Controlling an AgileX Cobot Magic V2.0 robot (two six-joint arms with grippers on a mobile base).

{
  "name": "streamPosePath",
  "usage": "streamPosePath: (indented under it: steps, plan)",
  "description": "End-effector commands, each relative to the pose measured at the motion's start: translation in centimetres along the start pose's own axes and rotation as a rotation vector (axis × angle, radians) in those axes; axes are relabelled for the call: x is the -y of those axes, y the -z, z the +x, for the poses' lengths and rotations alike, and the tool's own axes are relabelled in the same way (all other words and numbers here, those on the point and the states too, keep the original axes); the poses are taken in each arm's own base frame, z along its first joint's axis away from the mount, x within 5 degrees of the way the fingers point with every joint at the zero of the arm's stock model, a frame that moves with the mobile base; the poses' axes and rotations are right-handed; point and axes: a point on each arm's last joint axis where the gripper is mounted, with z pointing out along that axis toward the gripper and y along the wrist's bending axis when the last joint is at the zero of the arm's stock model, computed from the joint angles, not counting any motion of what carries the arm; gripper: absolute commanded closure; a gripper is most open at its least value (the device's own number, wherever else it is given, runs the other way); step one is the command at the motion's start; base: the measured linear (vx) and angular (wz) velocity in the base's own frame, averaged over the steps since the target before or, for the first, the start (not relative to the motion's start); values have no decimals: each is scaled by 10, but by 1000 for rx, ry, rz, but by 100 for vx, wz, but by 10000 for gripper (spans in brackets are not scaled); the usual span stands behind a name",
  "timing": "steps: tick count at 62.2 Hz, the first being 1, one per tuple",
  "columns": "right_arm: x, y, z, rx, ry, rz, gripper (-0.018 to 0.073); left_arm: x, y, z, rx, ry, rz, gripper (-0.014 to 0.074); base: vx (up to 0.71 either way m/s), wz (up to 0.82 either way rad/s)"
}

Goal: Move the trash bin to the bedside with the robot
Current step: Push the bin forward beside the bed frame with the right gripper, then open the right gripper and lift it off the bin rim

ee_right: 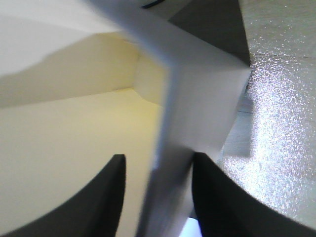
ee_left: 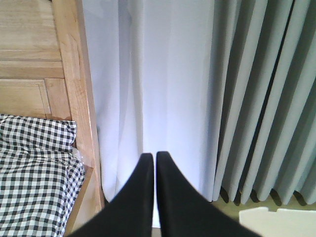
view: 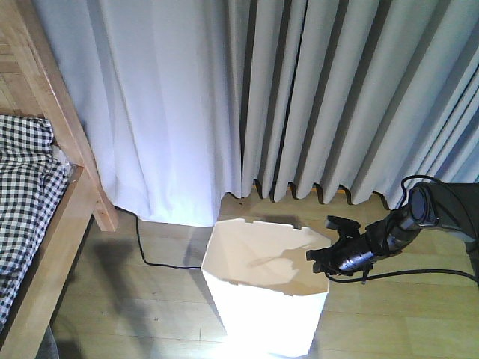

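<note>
The white plastic trash bin with a faceted rim and cream interior (view: 262, 288) stands on the light wooden floor (view: 150, 299) in front of the pale grey pleated curtains (view: 337, 97), apart from the light wooden bed frame (view: 67, 149) with black-and-white checked bedding (view: 22, 194) at the left. The right gripper (view: 323, 258), on a thin black jointed arm (view: 389, 235) trailing a black cable (view: 419, 273), straddles the bin's right rim wall, one finger (ee_right: 106, 197) inside and the other outside, but whether the fingers actually press the wall cannot be told. The left gripper (ee_left: 154, 158) has its two black fingers pressed together on nothing, pointing toward the curtains beside the bed frame.
</note>
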Motion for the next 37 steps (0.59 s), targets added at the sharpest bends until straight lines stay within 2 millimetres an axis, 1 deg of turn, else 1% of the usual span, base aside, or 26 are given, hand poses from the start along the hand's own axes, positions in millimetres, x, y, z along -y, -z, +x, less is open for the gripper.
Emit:
streamPosePath:
  steps: [1,9,29,37]
  plan:
    - [-13,25,-29,58,38,-49,189,0,-2,2,54,12,9,602,0,0]
    - [-12,26,-29,54,47,-35,153,0,-2,2,54,12,9,602,0,0]
    - [-9,29,-33,67,72,7,153,0,-2,2,54,12,9,602,0,0]
    - [-4,41,-43,103,66,35,153,0,-2,2,54,12,9,602,0,0]
